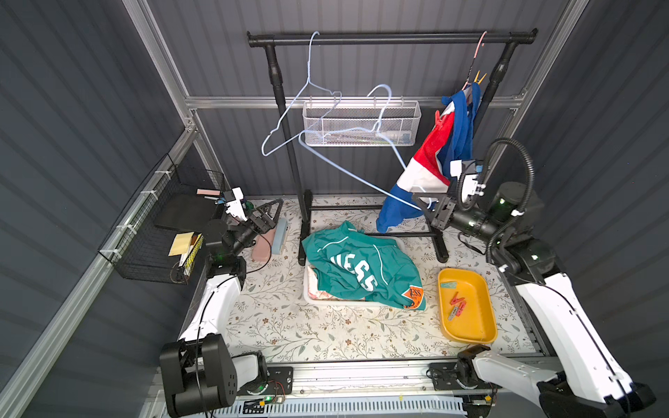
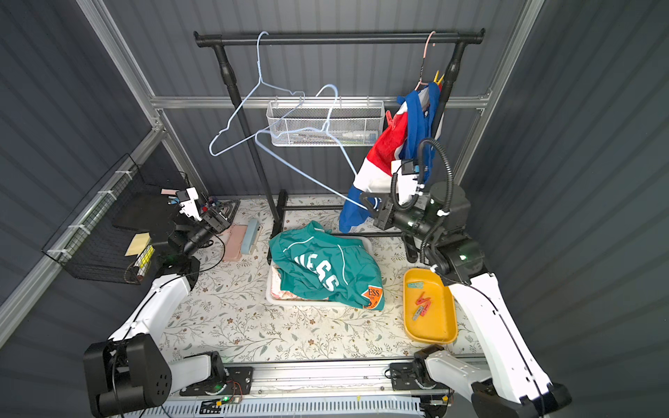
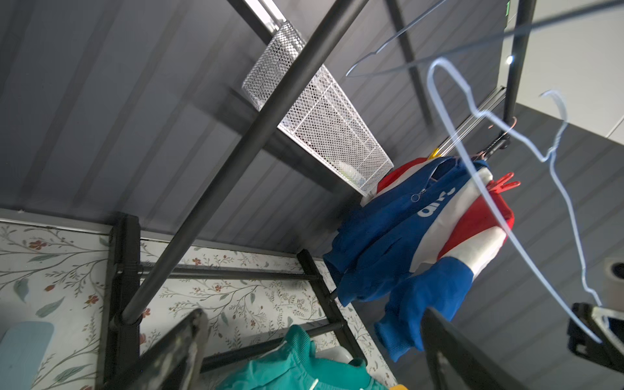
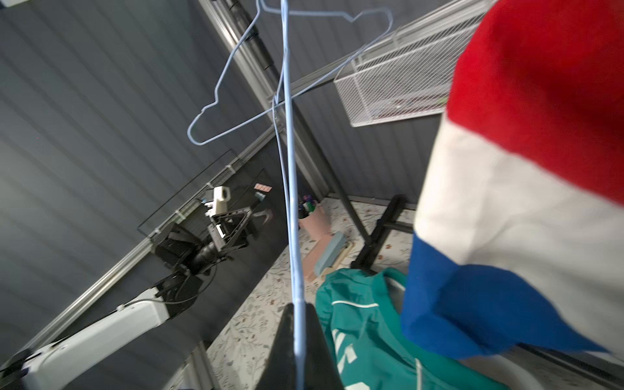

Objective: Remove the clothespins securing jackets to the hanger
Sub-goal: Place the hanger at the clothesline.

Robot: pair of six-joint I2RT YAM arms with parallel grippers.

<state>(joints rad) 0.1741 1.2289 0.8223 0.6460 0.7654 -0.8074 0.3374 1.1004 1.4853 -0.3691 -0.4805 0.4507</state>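
Clothespins [image 1: 457,303]: several lie loose in the yellow tray [image 1: 474,325], near right. Two are judged outstanding, one red [image 1: 438,120] and one yellow [image 1: 480,76]. Both pin the red-white-blue jacket [image 1: 430,155], far right beside the rack post [image 1: 496,83]. Teal jacket [image 1: 347,260]: freed, in the white bin [image 1: 311,298]. Right gripper [image 1: 420,203]: clamped on a bare blue hanger [image 4: 297,290]. Left gripper [image 1: 271,213]: spread, empty, far left. Near table open; far right crowded.

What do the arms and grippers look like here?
Left arm and right arm: white shell links, black joint housings, green LEDs. Left gripper and right gripper: black triangular frames, white camera block at each wrist. Black corrugated hose loops above the right wrist; thin black cable along the left arm.
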